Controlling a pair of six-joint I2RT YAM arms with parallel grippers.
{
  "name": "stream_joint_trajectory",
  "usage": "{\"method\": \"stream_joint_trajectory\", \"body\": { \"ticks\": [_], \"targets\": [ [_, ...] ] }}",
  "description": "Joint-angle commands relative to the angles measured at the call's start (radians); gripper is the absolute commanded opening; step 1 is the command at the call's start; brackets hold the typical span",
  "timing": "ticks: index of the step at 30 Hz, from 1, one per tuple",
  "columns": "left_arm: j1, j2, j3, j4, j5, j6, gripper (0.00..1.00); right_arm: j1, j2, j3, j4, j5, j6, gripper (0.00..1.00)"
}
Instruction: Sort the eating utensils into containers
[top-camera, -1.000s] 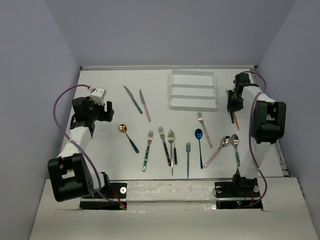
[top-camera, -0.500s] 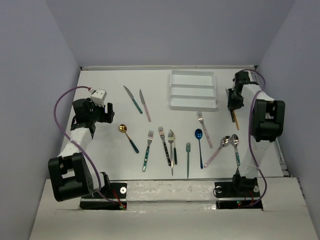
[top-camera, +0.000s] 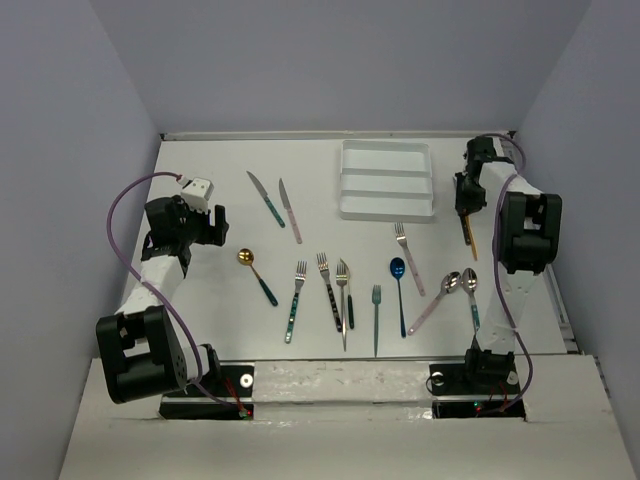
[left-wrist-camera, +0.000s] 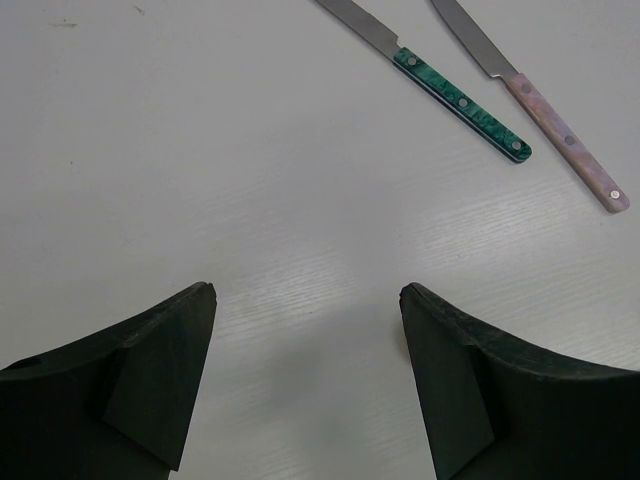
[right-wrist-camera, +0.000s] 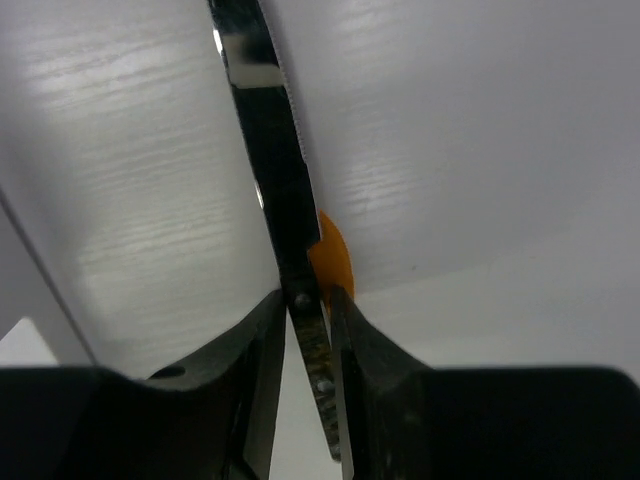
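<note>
Top view. White tray of three long compartments, all empty, at the far middle of the table. Left gripper at far left, over bare tabletop. Right gripper just right of the tray, with a slim knife showing orange below it. Teal-handled knife and pink-handled knife side by side left of the tray. Gold spoon, blue spoon and a row of forks and spoons loose across the near middle.

Left wrist view. Left gripper: jaws spread wide, nothing between them. Teal-handled knife and pink-handled knife beyond it, apart from the fingers.

Right wrist view. Right gripper: jaws closed tight on the knife, gripped at the handle, serrated blade pointing away. Whether it touches the table, cannot tell.
</note>
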Motion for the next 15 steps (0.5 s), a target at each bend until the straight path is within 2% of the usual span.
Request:
{"method": "stream_joint_trajectory", "body": {
  "ticks": [1, 7, 15],
  "targets": [
    [-0.006, -0.032, -0.019, 0.037, 0.0, 0.011, 0.86, 0.002, 0.034, 0.022, -0.027, -0.029, -0.014, 0.29],
    [-0.006, -0.032, -0.02, 0.042, -0.003, 0.011, 0.86, 0.002, 0.031, -0.007, -0.038, -0.082, -0.006, 0.23],
    [-0.006, -0.04, -0.024, 0.048, -0.01, 0.013, 0.87, 0.072, 0.01, -0.081, -0.047, -0.013, -0.002, 0.23]
  ]
}}
